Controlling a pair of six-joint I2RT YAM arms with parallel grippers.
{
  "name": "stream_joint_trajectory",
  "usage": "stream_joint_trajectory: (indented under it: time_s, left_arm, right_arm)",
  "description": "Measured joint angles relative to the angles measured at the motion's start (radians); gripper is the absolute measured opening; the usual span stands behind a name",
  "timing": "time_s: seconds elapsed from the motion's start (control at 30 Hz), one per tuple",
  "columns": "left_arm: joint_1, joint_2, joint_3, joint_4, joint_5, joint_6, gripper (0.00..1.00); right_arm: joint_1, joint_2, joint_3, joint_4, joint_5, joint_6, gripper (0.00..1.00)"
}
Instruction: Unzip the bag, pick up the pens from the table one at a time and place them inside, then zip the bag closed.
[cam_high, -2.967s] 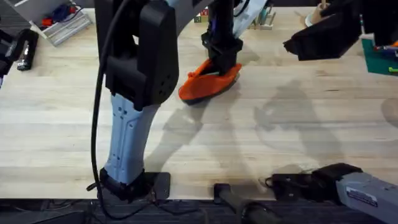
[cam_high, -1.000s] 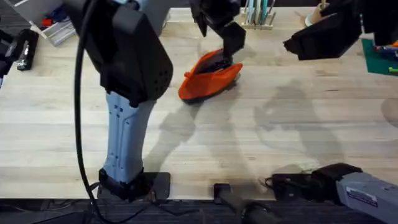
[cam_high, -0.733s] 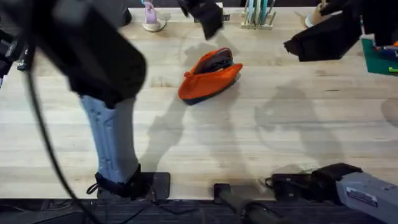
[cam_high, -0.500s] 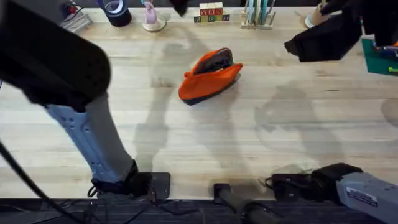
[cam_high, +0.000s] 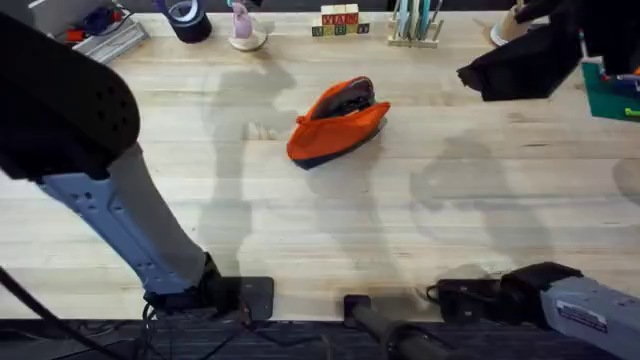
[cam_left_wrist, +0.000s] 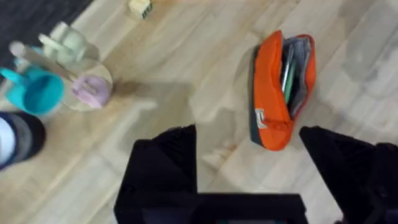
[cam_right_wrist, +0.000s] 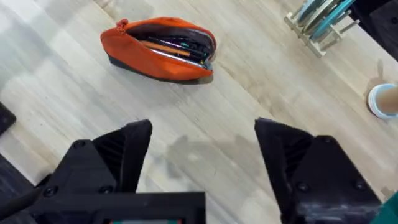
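The orange bag (cam_high: 335, 122) lies on the wooden table (cam_high: 420, 220) just behind the middle, its zipper open. Pens (cam_right_wrist: 179, 47) lie inside the bag (cam_right_wrist: 155, 53), their tips showing through the opening; in the left wrist view the pens (cam_left_wrist: 288, 67) also show in the gaping bag (cam_left_wrist: 273, 93). My left gripper (cam_left_wrist: 249, 180) hangs high above the table, open and empty, with the bag well ahead of it. My right gripper (cam_right_wrist: 202, 162) is open and empty too, raised clear of the bag. The right arm (cam_high: 520, 60) shows dark at the upper right.
Along the table's far edge stand a dark tape roll (cam_high: 186, 16), a pink item on a dish (cam_high: 243, 32), lettered blocks (cam_high: 338, 20) and a rack of teal tools (cam_high: 415, 25). A green mat (cam_high: 608, 95) lies at the right edge. The left arm (cam_high: 90, 150) looms at the left.
My left gripper was down at the bag; it lifted off and swung back to the left and up. The bag stays open in the same place. The right arm has not moved.
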Motion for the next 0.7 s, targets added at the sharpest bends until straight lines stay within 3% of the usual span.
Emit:
stream_joint_trajectory:
  time_s: [0.13,0.17,0.33,0.5,0.7]
  left_arm:
    - [0.022,-0.046,-0.102,0.0,-0.001,0.0,0.995]
    - [0.034,-0.09,-0.187,0.0,-0.015,0.003,0.995]
    - [0.037,-0.162,-0.299,0.0,-0.024,0.036,0.995]
    - [0.045,-0.247,-0.418,0.0,-0.024,0.095,0.995]
    - [0.089,-0.349,-0.593,0.0,-0.023,0.178,0.995]
  right_arm:
    - [0.0,0.0,0.0,0.0,0.0,-0.019,0.997]
    - [0.0,0.0,0.0,0.0,0.0,-0.035,0.996]
    - [0.0,0.0,0.0,0.0,0.0,-0.048,0.996]
    - [0.0,0.0,0.0,0.0,0.0,-0.052,0.998]
    - [0.0,0.0,0.0,0.0,0.002,-0.052,0.997]
